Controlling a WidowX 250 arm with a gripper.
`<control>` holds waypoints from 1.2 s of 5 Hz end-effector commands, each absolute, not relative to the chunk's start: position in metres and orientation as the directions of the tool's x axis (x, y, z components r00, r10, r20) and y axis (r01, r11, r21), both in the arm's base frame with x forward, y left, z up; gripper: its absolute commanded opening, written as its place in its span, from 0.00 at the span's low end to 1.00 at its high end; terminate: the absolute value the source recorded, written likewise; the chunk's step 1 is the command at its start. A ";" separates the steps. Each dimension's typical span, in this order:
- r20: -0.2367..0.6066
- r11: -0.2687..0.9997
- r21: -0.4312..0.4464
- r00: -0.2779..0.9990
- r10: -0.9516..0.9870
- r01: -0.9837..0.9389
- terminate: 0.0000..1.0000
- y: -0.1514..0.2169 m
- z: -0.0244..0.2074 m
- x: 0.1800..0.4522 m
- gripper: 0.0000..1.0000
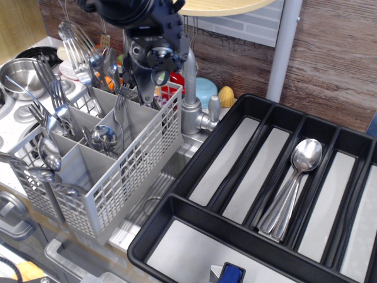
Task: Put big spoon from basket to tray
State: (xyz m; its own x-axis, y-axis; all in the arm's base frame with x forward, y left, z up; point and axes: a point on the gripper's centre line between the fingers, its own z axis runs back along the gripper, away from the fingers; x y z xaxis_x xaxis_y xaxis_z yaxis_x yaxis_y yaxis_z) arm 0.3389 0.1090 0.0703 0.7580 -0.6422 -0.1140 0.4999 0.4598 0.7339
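I have the arm entering from the top left of the view, its dark wrist housing angled down and toward the right, with the pincer (pixel 147 88) hanging over the far right corner of the basket (pixel 126 168). The black fingers (pixel 144 94) point downward at the rim of the rear compartment. I cannot tell whether the pincer is apart or together; the fingertips merge with the cutlery handles behind them, and I see nothing clearly clamped in it.

Directly below and to the left of the pincer, the basket's compartments hold upright forks (pixel 53 88) and several spoons. One big spoon (pixel 103 134) stands bowl-up in the middle compartment, just below and left of the pincer, apart from the fingers. Smaller spoon bowls (pixel 50 160) lean out of the near left compartments, farther below and left.

Immediately right of the pincer stands a steel tap (pixel 191 103), close beside the basket's wall. Well to the right and below the pincer lies the tray (pixel 194 203), black with pale slot bottoms. A cluster of spoons (pixel 291 186) lies in one long slot, bowls toward the far end, handles toward me.

Far left of the pincer, a round steel pot (pixel 17 73) sits on the bench.
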 end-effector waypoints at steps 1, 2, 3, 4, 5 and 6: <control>-0.216 0.316 0.817 0.764 -0.608 0.483 0.00 0.094 0.149 0.341 0.00; -0.246 0.285 0.826 0.766 -0.594 0.486 0.00 0.072 0.181 0.334 0.00; -0.128 0.405 0.803 0.790 -0.599 0.437 0.00 0.047 0.200 0.329 0.00; 0.061 0.585 0.738 0.830 -0.555 0.337 0.00 0.006 0.202 0.326 0.00; 0.073 0.607 0.716 0.829 -0.555 0.344 0.00 -0.021 0.205 0.329 0.00; 0.061 0.703 0.608 0.861 -0.504 0.368 0.00 -0.034 0.195 0.333 0.00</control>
